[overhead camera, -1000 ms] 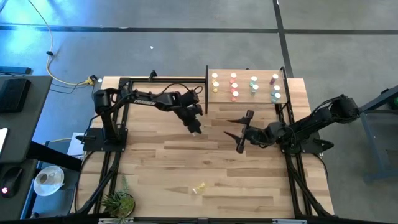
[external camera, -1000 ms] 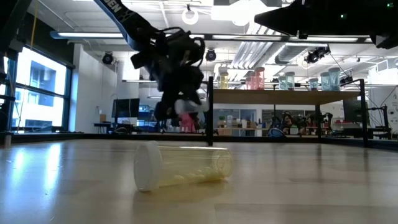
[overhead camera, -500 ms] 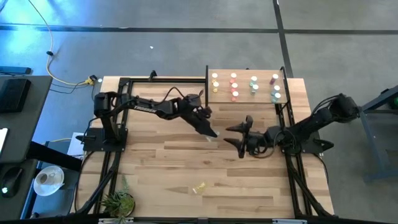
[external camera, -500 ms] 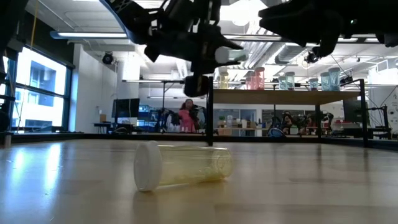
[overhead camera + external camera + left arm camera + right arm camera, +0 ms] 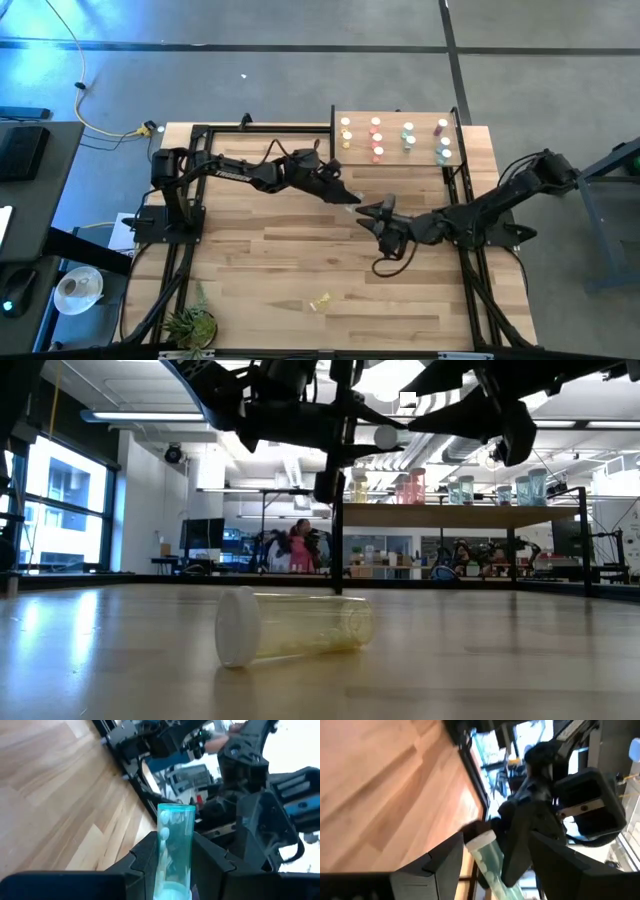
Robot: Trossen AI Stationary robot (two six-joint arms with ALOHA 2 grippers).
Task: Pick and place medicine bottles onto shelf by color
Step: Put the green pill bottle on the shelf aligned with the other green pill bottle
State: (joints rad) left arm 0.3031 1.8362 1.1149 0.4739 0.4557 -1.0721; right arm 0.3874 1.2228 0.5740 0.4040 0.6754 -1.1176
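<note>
A: Where is the bottle in play?

B: A teal-green medicine bottle (image 5: 175, 845) sits clamped between the closed fingers of the left gripper (image 5: 345, 194), held in the air above mid-table. The right gripper (image 5: 381, 221) hangs just beside it with its fingers spread and holding nothing; its wrist camera looks straight at the bottle's white cap (image 5: 480, 840).

A: What could go wrong?

B: It looks like a mid-air handover. The bottle is a smooth, clear plastic cylinder, so if the left fingers let go before the right ones have a firm seat, it would likely slip, drop onto the table and roll. The two grippers are also close enough that a misjudged approach could knock them together.

A: And the rest?

B: The shelf (image 5: 395, 117), a flat pale plywood panel with a black edge, carries upright bottles in rows by colour: yellow (image 5: 346, 133), pink-red (image 5: 376, 139), teal-green (image 5: 408, 137) and, at the far side, a purplish one. On the striped wooden tabletop (image 5: 250, 260) a yellow bottle (image 5: 290, 625) lies on its side, translucent, white-capped, with small pills faintly showing inside. That one would roll easily if nudged.
</note>
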